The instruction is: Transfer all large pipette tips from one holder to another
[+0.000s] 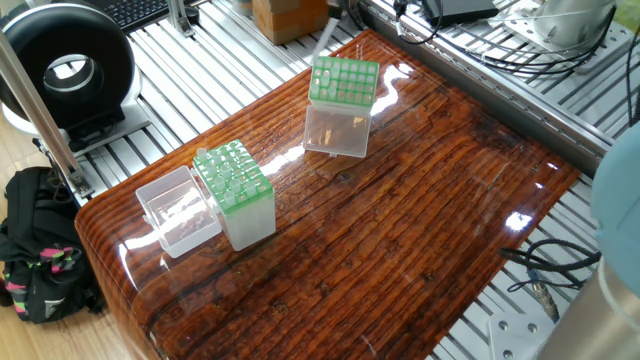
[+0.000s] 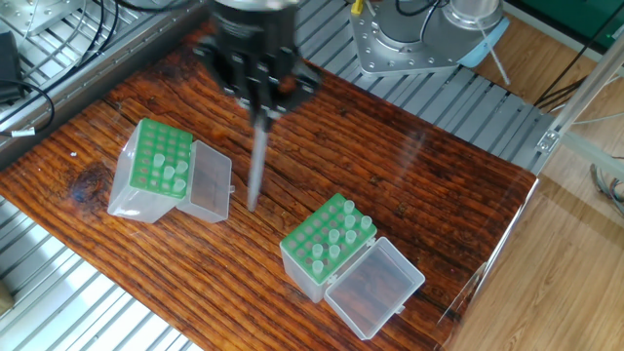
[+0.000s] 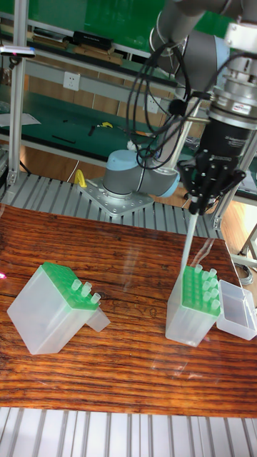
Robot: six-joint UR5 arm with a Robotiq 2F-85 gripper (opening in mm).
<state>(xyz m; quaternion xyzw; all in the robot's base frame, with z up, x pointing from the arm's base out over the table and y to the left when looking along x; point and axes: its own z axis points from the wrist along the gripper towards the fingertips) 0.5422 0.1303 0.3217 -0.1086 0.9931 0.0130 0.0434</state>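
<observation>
A single large pipette tip (image 2: 256, 166) is held upright by the closed gripper (image 2: 261, 100), clamped at its wide top end, with its point hanging in the air above the wooden table (image 2: 409, 185). It is located between the two green-topped holders: the left holder (image 2: 156, 166) and the right holder (image 2: 327, 244).

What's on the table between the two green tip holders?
Only bare wood; the gripper carries a pipette tip above that gap, in the other fixed view.
</observation>
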